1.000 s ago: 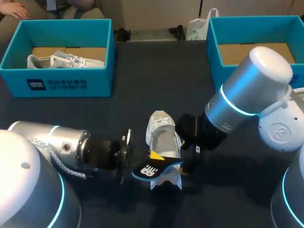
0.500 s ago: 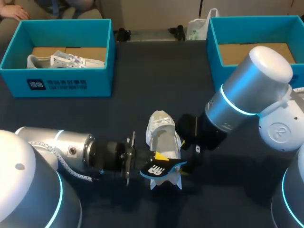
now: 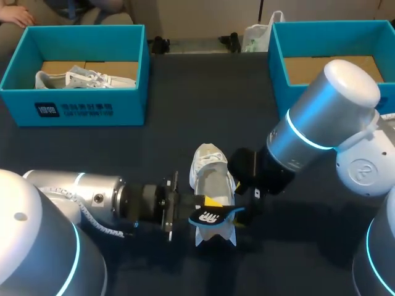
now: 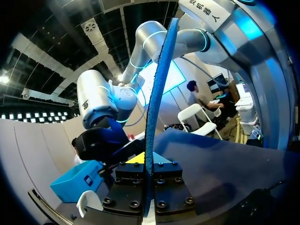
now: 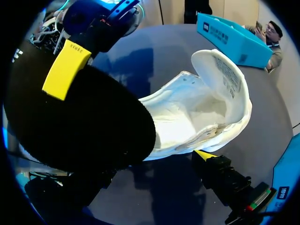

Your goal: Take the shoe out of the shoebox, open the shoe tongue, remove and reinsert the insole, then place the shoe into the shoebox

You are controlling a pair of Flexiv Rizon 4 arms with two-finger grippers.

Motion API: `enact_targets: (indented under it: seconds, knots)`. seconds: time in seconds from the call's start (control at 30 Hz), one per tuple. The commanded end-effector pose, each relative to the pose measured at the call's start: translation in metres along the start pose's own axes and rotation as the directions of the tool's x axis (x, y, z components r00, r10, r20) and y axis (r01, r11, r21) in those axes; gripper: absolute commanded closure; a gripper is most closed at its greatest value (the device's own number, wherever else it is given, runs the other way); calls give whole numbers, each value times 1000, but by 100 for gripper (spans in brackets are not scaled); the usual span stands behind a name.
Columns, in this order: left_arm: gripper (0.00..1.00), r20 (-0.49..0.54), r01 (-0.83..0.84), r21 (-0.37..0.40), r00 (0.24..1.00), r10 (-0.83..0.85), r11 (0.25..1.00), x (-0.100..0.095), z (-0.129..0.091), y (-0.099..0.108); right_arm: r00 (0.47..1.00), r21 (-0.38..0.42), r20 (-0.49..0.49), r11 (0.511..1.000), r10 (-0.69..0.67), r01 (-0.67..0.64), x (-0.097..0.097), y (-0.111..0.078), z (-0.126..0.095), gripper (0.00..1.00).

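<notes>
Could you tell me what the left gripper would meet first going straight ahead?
Most likely the right gripper, with the insole it holds touching first, though depth is hard to judge.

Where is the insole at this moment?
In the head view the insole is near the front middle of the table, clamped in the left gripper just over the near end of the white shoe.
</notes>
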State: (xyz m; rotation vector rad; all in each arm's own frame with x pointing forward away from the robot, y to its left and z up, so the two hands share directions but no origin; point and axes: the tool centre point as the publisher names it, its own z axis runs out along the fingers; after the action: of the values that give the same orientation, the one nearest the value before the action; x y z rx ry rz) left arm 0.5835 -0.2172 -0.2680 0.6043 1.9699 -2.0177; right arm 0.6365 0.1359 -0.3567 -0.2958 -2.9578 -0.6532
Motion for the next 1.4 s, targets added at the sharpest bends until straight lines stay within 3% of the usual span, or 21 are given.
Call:
enact_targets:
  seconds: [0.03,0.47,1.4]
  knots:
    - [100,3,4,-6,1000,-4,1000,1,5,5,1000,-1,2,1000,0,0,1,0,1,0]
    - [100,25,20,-21,1000,-20,1000,-4,-9,16,1000,-1,2,1000,0,0,1,0,1,0]
    - [100,18,31,-2,999,-31,1000,-9,-7,59,1000,-1,2,1000,0,0,1,0,1,0]
